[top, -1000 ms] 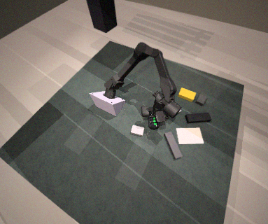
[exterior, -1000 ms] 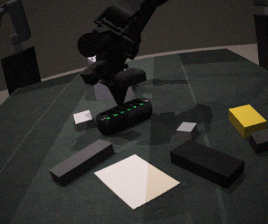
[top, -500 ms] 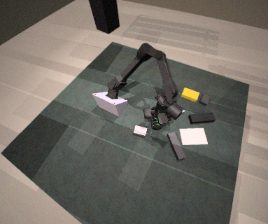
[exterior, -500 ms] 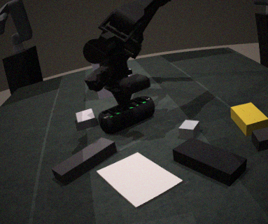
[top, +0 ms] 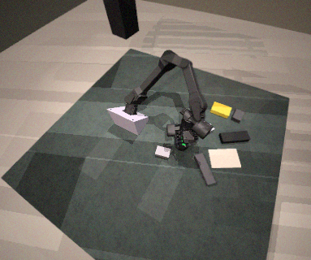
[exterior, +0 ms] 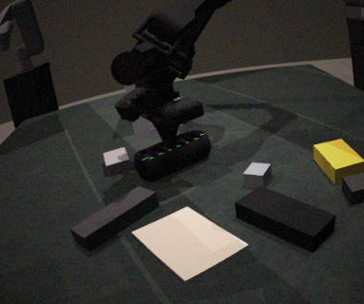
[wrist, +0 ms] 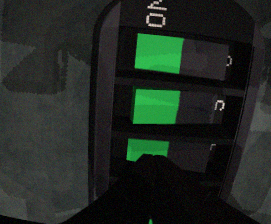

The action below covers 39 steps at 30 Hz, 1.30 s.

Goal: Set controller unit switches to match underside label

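Note:
The dark grey controller unit (top: 181, 146) (exterior: 175, 161) (wrist: 102, 95) sits on its base, switches up, its label hidden. In the wrist view three rockers show, each with a green end on the left and a dark end on the right: the top one (wrist: 158, 53), the one numbered 5 (wrist: 156, 106) and a third (wrist: 147, 145) partly hidden by the fingers. Which ends are pressed down is hard to tell. My gripper (exterior: 170, 142) (wrist: 151, 165) is shut and empty, pointing down, its tips at or just above the third rocker, over its green side. The other rockers are mostly hidden.
A white block (top: 162, 152) (exterior: 116, 159) stands close beside the unit. A long grey bar (top: 205, 169) (exterior: 115, 217), cream sheet (top: 224, 158) (exterior: 188, 242), black block (top: 235, 136) (exterior: 284, 217), small light block (exterior: 257, 175), yellow block (top: 221, 110) (exterior: 338, 160) and small grey block (top: 237, 115) (exterior: 363, 186) lie around.

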Each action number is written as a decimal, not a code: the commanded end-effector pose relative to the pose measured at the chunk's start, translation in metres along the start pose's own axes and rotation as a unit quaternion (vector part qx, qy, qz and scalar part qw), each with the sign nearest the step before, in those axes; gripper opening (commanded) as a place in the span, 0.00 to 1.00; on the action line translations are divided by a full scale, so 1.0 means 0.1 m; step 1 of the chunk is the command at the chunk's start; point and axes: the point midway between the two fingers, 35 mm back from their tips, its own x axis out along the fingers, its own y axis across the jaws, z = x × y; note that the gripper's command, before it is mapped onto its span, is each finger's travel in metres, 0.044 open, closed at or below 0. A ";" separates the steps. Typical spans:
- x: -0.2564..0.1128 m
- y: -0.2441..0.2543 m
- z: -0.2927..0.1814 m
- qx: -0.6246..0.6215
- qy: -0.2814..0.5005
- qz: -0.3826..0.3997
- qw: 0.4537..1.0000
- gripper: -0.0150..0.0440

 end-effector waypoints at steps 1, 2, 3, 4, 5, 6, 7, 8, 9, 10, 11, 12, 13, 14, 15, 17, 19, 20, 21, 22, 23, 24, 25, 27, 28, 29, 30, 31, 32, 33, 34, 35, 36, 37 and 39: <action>-0.34 0.01 0.02 -0.002 -0.007 0.005 1.000 0.25; -0.36 0.01 0.02 -0.002 -0.007 0.005 1.000 0.25; -0.36 0.01 0.02 -0.002 -0.007 0.005 1.000 0.25; -0.36 0.01 0.02 -0.002 -0.007 0.005 1.000 0.25; -0.36 0.01 0.02 -0.002 -0.007 0.005 1.000 0.25; -0.36 0.01 0.02 -0.002 -0.007 0.005 1.000 0.25; -0.36 0.00 0.01 -0.002 -0.007 0.005 1.000 0.25; -0.37 -0.02 -0.01 -0.002 -0.007 0.005 1.000 0.25; -0.38 -0.06 -0.05 -0.002 -0.007 0.005 1.000 0.25; -0.39 -0.09 -0.07 -0.002 -0.007 0.005 1.000 0.25; -0.39 -0.10 -0.08 -0.002 -0.007 0.005 1.000 0.25; -0.39 -0.10 -0.08 -0.002 -0.007 0.005 1.000 0.25; -0.40 -0.10 -0.08 -0.002 -0.007 0.005 1.000 0.25; -0.40 -0.10 -0.08 -0.002 -0.007 0.005 1.000 0.25; -0.40 -0.10 -0.08 -0.002 -0.007 0.005 1.000 0.25; -0.40 -0.10 -0.08 -0.002 -0.007 0.005 1.000 0.25; -0.40 -0.10 -0.08 -0.003 -0.007 0.005 1.000 0.25; -0.40 -0.10 -0.08 -0.003 -0.007 0.005 1.000 0.25; -0.40 -0.10 -0.08 -0.003 -0.007 0.005 1.000 0.25; -0.40 -0.10 -0.08 -0.003 -0.007 0.005 1.000 0.25; -0.40 -0.10 -0.08 -0.003 -0.007 0.005 1.000 0.25; -0.40 -0.10 -0.08 -0.003 -0.007 0.005 1.000 0.25; -0.40 -0.10 -0.08 -0.003 -0.007 0.005 1.000 0.25; -0.40 -0.10 -0.08 -0.003 -0.007 0.005 1.000 0.25; -0.40 -0.10 -0.08 -0.003 -0.007 0.005 1.000 0.25; -0.39 -0.09 -0.08 -0.003 -0.006 0.003 1.000 0.25; -0.38 -0.06 -0.08 -0.003 -0.006 -0.001 1.000 0.25; -0.37 -0.02 -0.07 -0.002 -0.005 -0.009 1.000 0.25; -0.35 0.03 -0.07 -0.002 -0.005 -0.018 1.000 0.25; -0.32 0.07 -0.07 -0.002 -0.004 -0.028 1.000 0.25; -0.30 0.12 -0.07 -0.002 -0.004 -0.037 0.999 0.25; -0.27 0.17 -0.07 -0.002 -0.004 -0.047 0.999 0.25; -0.24 0.22 -0.07 -0.003 -0.004 -0.056 0.998 0.25; -0.21 0.27 -0.08 -0.003 -0.004 -0.065 0.998 0.25; -0.15 0.36 -0.09 -0.003 -0.006 -0.084 0.996 0.25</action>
